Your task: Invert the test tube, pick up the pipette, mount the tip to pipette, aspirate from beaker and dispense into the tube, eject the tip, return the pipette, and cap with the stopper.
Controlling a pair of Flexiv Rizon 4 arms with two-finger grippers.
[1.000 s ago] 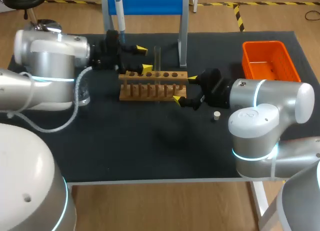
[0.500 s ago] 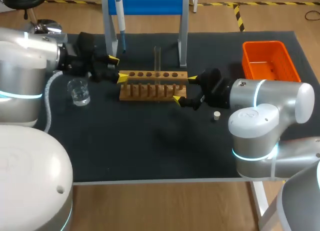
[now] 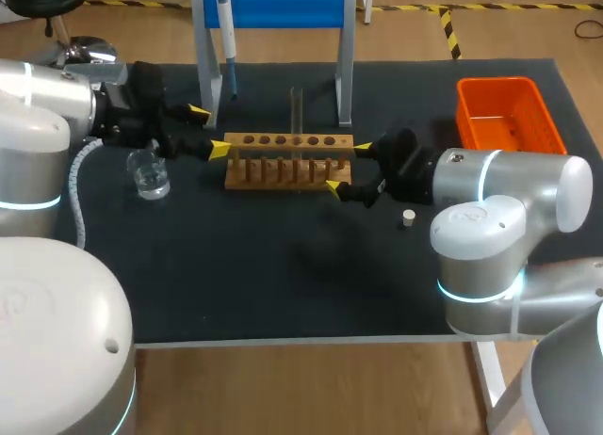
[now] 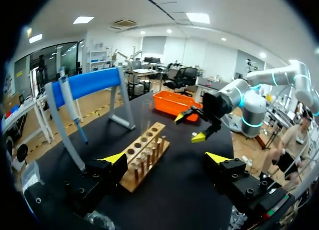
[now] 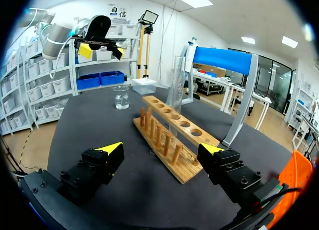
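Rack (image 3: 288,160) brown wood; bin (image 3: 497,81) orange; stand bar (image 3: 283,7) blue; tabletop (image 3: 283,284) blk; stopper (image 3: 408,217) cream.

test tube (image 3: 296,110) upright in rack (image 3: 283,182)

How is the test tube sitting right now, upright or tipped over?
Upright. The test tube stands vertically in the wooden rack, its top rising well above the rack.

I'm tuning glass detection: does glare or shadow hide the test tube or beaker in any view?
Head view: no hard shadows; test tube only a faint outline over the rack, beaker marked by highlights. Right wrist view: both stand out plainly. Left wrist view: tube faint, beaker barely in view.
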